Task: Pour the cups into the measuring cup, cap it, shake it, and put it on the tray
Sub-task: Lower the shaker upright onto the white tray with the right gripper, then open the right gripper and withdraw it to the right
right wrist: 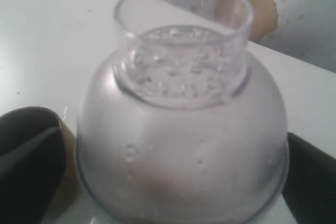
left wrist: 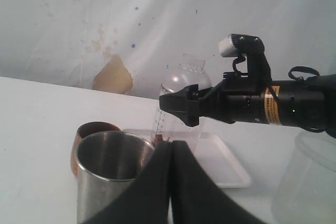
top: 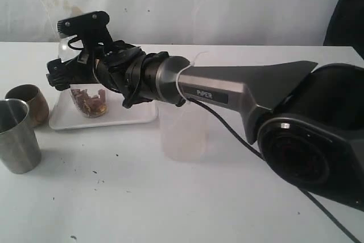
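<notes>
The clear measuring cup (top: 88,103) stands on the white tray (top: 136,115), with brown bits in its bottom and its dome lid (right wrist: 178,129) on. My right gripper (top: 71,78) reaches across from the right and is open around it; a dark finger (right wrist: 26,156) shows on each side of the lid. The steel tumbler (top: 17,135) and the brown cup (top: 29,102) stand left of the tray. My left gripper (left wrist: 172,182) is shut on nothing, close in front of the steel tumbler (left wrist: 107,177) and the brown cup (left wrist: 89,132), looking toward the measuring cup (left wrist: 184,82).
A frosted tumbler (top: 182,135) stands on the table right of the tray, under the right arm's forearm (top: 227,92). The right arm's elbow (top: 318,146) fills the right side. A pale wall closes the table's back.
</notes>
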Controlling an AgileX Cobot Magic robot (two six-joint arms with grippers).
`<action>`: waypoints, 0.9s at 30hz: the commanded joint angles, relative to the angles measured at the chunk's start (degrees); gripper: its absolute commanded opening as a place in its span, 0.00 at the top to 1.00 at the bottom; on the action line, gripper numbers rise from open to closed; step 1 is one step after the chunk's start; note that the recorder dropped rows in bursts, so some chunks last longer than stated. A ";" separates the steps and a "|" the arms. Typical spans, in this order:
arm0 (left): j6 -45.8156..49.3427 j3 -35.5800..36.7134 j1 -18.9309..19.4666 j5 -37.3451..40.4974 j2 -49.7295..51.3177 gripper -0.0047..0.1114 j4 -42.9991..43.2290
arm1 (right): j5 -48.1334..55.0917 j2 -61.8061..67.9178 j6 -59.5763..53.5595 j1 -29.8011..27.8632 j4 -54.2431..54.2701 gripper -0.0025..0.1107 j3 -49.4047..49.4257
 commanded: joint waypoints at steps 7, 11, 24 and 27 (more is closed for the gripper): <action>-0.34 0.35 -0.02 -0.28 -0.22 0.96 0.03 | -3.02 -5.62 -0.56 -0.03 0.17 0.10 8.96; -0.34 0.35 -0.02 -0.28 -0.22 0.96 0.03 | -4.57 -8.56 -0.56 -0.03 0.17 0.10 12.73; -0.34 0.35 -0.02 0.07 -0.22 0.96 0.04 | -9.60 -24.65 -1.76 -0.58 -1.05 0.56 24.09; -0.34 0.35 -0.02 0.20 -0.22 0.96 0.04 | -15.21 -28.10 -1.65 -2.47 -1.05 0.81 25.07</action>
